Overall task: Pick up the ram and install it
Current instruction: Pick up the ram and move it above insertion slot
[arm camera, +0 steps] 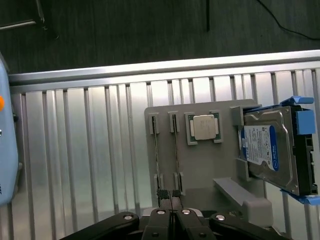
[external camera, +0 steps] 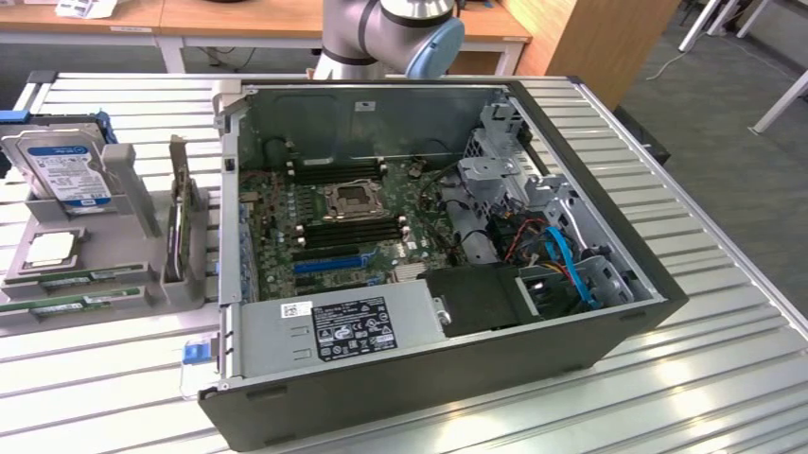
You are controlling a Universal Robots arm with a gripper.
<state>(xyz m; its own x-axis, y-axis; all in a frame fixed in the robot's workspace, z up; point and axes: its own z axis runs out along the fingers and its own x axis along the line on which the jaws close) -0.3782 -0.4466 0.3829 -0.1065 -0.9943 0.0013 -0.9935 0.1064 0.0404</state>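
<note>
Two ram sticks (external camera: 89,275) lie in slots at the front of a grey holder (external camera: 127,184) on the exterior view's left. In the wrist view they show edge-on as thin lines, one ram stick (arm camera: 156,150) beside the other (arm camera: 175,150). My gripper (arm camera: 170,196) is shut with its fingertips (arm camera: 163,194) pressed together and nothing between them. It appears over the end of the holder (arm camera: 165,112), between the two sticks' ends and apart from them. The motherboard (external camera: 331,222) lies open inside the computer case (external camera: 606,326).
The holder also carries a silver hard drive (external camera: 61,170) with a blue-and-white label, a CPU chip (external camera: 51,248) and an upright expansion card (external camera: 181,222). The arm's base (external camera: 378,33) stands behind the case. All rests on a slatted metal table (external camera: 707,378).
</note>
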